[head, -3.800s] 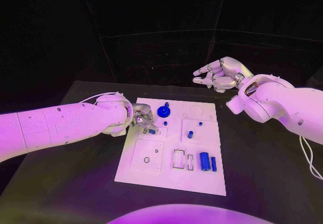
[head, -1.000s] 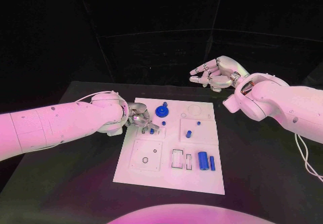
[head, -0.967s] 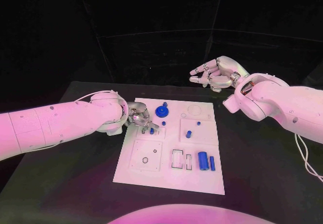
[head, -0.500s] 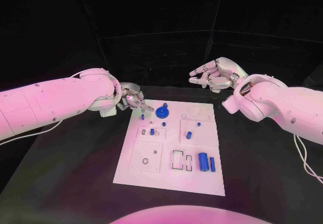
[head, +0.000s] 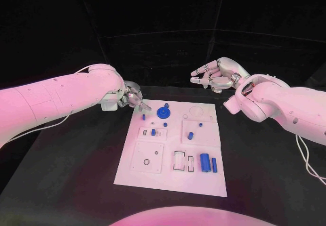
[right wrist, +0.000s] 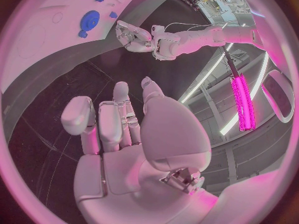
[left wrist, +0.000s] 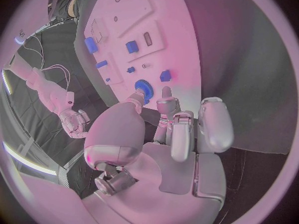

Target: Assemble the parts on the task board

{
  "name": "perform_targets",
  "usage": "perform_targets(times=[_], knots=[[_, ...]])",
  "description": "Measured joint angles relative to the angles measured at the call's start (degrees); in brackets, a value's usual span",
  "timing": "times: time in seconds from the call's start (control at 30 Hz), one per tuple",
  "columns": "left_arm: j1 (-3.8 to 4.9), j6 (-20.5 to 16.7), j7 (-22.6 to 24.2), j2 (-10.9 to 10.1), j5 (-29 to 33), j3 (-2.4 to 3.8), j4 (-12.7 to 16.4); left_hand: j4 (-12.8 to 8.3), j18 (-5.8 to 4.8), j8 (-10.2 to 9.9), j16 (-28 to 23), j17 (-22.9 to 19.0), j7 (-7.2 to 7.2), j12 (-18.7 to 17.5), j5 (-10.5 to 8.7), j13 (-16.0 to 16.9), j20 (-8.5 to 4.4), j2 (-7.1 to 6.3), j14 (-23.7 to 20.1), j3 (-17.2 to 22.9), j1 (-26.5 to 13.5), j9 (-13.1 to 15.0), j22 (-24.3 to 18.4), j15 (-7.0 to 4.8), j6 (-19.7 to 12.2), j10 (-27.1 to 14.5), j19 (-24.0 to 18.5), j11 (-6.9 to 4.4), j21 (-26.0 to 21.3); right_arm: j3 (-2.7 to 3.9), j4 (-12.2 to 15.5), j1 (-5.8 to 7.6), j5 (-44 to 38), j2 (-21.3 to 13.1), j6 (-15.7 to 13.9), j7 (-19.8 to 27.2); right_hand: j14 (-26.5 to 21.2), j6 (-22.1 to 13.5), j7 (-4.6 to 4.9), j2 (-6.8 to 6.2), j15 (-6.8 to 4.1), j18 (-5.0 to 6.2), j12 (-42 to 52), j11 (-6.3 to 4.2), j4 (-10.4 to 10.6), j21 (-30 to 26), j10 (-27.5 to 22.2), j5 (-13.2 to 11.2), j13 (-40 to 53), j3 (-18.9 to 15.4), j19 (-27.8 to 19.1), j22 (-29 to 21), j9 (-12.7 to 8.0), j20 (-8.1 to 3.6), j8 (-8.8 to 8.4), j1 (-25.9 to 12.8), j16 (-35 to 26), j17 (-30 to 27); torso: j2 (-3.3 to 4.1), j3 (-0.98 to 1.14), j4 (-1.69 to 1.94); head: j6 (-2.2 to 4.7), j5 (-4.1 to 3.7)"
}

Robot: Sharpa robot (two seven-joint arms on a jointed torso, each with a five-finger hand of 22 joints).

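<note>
- The white task board point(head: 173, 181) lies in the middle of the black table point(head: 264, 179).
- A blue gear point(head: 164, 112) sits at the board's far end, with small blue pegs point(head: 191, 135) standing in its raised blocks.
- Two blue cylinders point(head: 205, 162) lie side by side near the front.
- Left hand point(head: 132, 99) hovers at the far left corner, fingers curled in, nothing visibly held.
- Right hand point(head: 217, 75) hangs raised beyond the board, fingers loosely curled and empty.
</note>
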Motion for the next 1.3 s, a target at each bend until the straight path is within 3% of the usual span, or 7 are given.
perform_targets(times=[0.43, 0.97, 1.3], knots=[[-1.16, 1.83, -0.11, 2.96, -2.93, 0.0, -4.57, 0.86, 0.0, 0.27, 0.0, -0.01, -0.34, 0.37, -0.34, 0.87, 0.0, 0.64, 0.0, -1.94, 0.64, -0.26, 0.78, 0.0, 1.74, 0.22, 0.0, -0.22, 0.28, 0.0, -0.07, -0.01, 0.0, 0.22, 0.08, 0.06, 0.0, 0.0, 0.0, 0.0, 0.0, 0.0, 0.0, 0.0, 0.06, 0.0, 0.0, 0.0, -0.06, -0.06, 0.0, -0.03, 0.0, 0.0, 0.0, 0.0, 0.0, 0.0, -0.08, 0.05, 0.03, -0.18, 0.25], [-2.16, 3.15, -0.15, 4.22, -3.7, -0.03, -5.44, 0.84, 0.0, 1.06, 0.0, -0.01, -0.83, 0.63, -0.34, 1.15, 0.0, 1.48, 0.0, -2.75, 1.48, -0.26, 1.35, -0.01, 2.66, 0.42, 0.0, -0.42, 0.49, 0.0, -0.14, -0.01, 0.0, 0.39, 0.15, 0.11, 0.0, 0.0, 0.0, 0.0, 0.0, 0.0, 0.0, 0.0, 0.06, 0.0, 0.0, 0.0, -0.14, -0.06, 0.0, -0.03, 0.0, 0.0, 0.0, 0.0, 0.0, -0.11, -0.14, 0.09, 0.06, -0.31, 0.21], [-2.36, 3.31, -0.16, 4.55, -3.79, -0.04, -5.51, 0.09, 0.0, 1.26, 0.0, -0.01, -0.83, 0.85, -0.34, 1.15, -0.19, 3.4, 0.0, -2.95, 3.72, -0.21, 1.46, -0.01, 2.67, 0.42, 0.18, -0.42, 0.49, 0.0, -0.2, -0.01, 0.0, 0.44, 0.16, 0.12, 0.0, 0.0, 0.0, 0.0, 0.0, 0.0, -0.13, 0.0, 0.06, 0.0, 0.0, 0.21, -0.14, -0.06, 0.0, -0.06, 0.0, 0.0, 0.0, 0.01, 0.0, -0.11, -0.13, 0.08, 0.06, -0.31, 0.21]])
